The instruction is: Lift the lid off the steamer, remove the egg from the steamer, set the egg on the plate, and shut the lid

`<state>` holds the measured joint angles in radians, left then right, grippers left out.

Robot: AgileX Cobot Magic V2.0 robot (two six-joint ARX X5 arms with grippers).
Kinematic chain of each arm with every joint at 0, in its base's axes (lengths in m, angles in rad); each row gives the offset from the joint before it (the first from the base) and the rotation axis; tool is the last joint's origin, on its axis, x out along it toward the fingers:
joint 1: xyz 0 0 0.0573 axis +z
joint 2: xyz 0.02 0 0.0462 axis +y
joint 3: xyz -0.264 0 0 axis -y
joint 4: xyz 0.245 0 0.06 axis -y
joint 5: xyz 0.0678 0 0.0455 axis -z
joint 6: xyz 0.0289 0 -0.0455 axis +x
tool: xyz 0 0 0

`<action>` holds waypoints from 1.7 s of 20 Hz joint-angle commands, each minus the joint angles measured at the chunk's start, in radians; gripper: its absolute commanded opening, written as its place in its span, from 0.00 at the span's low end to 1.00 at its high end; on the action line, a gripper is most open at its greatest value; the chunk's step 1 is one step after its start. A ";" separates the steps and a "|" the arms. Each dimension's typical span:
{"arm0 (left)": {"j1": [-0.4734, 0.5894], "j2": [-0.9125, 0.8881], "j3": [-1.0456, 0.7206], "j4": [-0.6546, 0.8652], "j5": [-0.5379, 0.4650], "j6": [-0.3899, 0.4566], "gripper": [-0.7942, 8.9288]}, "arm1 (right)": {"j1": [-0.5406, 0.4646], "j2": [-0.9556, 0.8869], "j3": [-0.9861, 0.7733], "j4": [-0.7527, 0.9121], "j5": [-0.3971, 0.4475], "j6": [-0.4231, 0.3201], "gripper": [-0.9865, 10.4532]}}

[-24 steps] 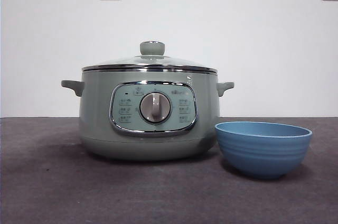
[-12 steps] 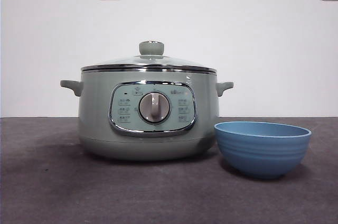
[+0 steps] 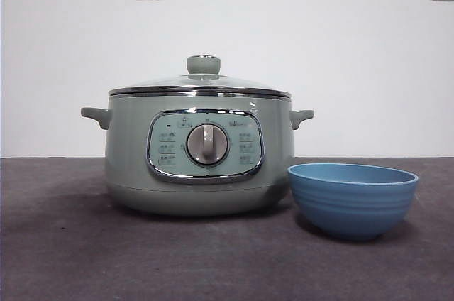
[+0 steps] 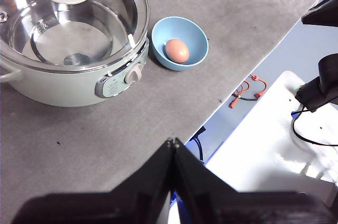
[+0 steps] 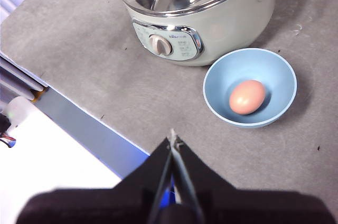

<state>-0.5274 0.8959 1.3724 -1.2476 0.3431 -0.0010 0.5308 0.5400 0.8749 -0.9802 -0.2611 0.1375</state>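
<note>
One egg in one blue plate, one lidded steamer beside it.
The glass lid sits closed on the steamer; left gripper and right gripper hover high near the grey table's edge, jaws pinched together, empty.

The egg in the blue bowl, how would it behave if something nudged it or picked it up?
The egg is smooth and rounded, so it would probably roll if nudged, though the plate curves up around it and should keep it in. Its shell looks glossy, so likely slippery, and probably fragile under a hard squeeze.
</note>
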 commanded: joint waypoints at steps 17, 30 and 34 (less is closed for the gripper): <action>0.472 -0.420 -0.657 1.224 -0.005 0.271 0.08 | 0.002 -0.001 0.000 0.003 0.002 -0.007 0.09; 0.550 -0.819 -1.294 1.305 -0.292 0.164 0.08 | 0.002 0.000 0.000 0.003 0.002 -0.007 0.09; 0.550 -0.895 -1.369 1.230 -0.292 0.153 0.08 | 0.002 -0.001 0.000 0.003 0.002 -0.007 0.09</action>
<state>0.0189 0.0097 0.0170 -0.0185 0.0544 0.1627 0.5308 0.5400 0.8749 -0.9802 -0.2607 0.1375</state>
